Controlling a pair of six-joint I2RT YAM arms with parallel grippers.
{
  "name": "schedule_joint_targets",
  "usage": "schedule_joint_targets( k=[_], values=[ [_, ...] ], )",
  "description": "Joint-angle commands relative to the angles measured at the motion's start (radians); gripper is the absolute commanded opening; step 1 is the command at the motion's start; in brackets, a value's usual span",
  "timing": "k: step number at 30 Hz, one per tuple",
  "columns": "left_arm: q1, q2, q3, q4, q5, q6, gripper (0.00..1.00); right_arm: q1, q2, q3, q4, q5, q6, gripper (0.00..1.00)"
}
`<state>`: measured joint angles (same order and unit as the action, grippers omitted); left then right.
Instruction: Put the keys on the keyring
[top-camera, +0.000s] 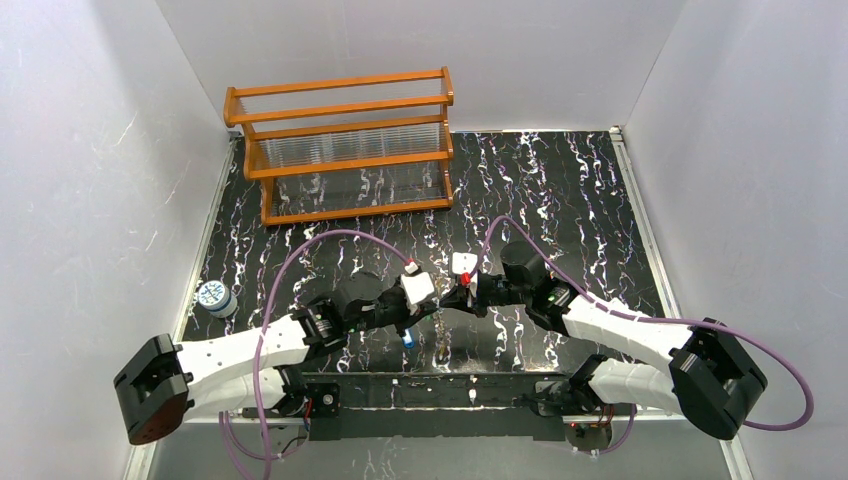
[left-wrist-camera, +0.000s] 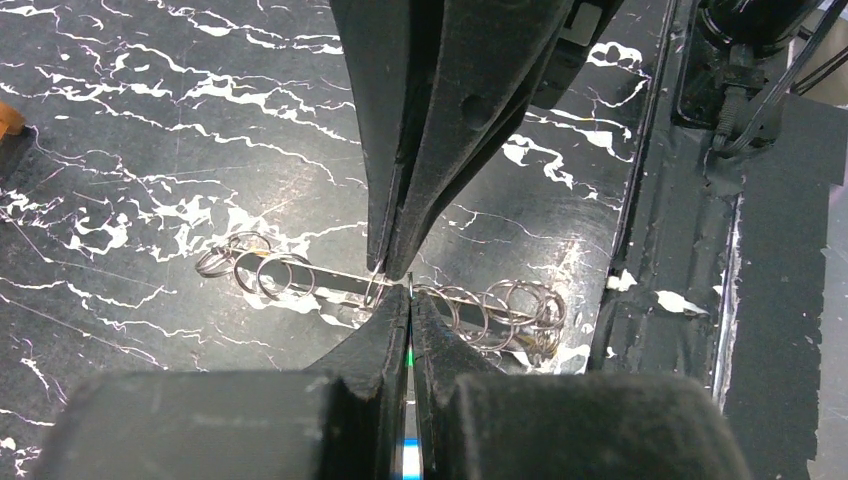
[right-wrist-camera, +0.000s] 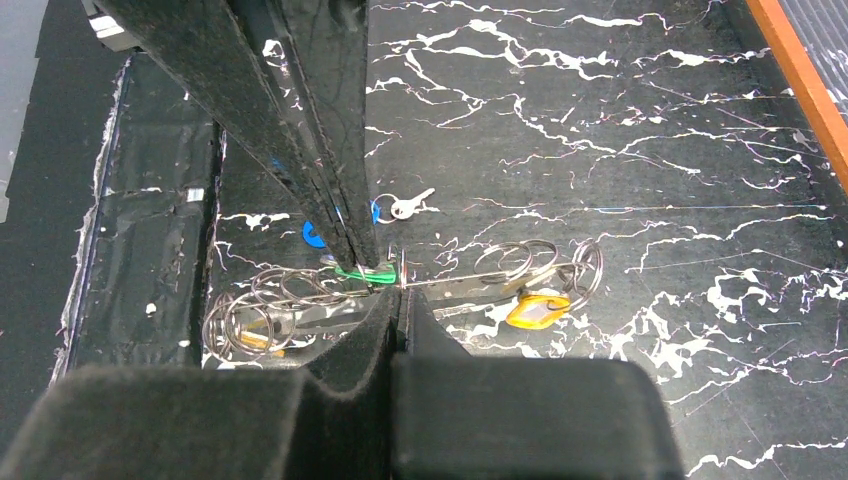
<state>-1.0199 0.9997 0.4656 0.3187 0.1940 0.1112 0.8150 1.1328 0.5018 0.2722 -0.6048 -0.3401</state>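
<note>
The wooden rack (top-camera: 345, 150) blocks the far left of the table (top-camera: 580, 200); the far right is open up to the wall (top-camera: 730, 150). Mid-table the left gripper (left-wrist-camera: 409, 298), pinching a green key (right-wrist-camera: 362, 272), and the right gripper (right-wrist-camera: 397, 292) meet tip to tip, both closed, with no passage between them. Under them keys (right-wrist-camera: 535, 310) and metal rings (right-wrist-camera: 255, 315) litter the near centre. A small round tub (top-camera: 214, 298) sits near the left edge, beside the left arm (top-camera: 240, 355).

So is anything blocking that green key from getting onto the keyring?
Nothing visible does. The left gripper pinches the green key, and its tip meets the right gripper, which seems to pinch the keyring, with nothing between them. The yellow key lies off to one side.
</note>
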Motion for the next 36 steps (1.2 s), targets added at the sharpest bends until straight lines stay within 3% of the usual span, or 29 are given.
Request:
schedule_joint_targets(
  k=[1,14,36],
  values=[
    [-0.005,0.008,0.015,0.025,-0.025,0.000,0.00,0.009,-0.019,0.035,0.069,-0.017,-0.001,0.01],
    [-0.005,-0.058,-0.002,0.008,-0.109,-0.009,0.00,0.009,-0.018,0.039,0.066,-0.015,-0.004,0.01],
    [-0.005,-0.029,-0.013,-0.015,-0.235,-0.074,0.00,0.008,-0.034,0.031,0.074,-0.024,-0.007,0.01]
  ],
)
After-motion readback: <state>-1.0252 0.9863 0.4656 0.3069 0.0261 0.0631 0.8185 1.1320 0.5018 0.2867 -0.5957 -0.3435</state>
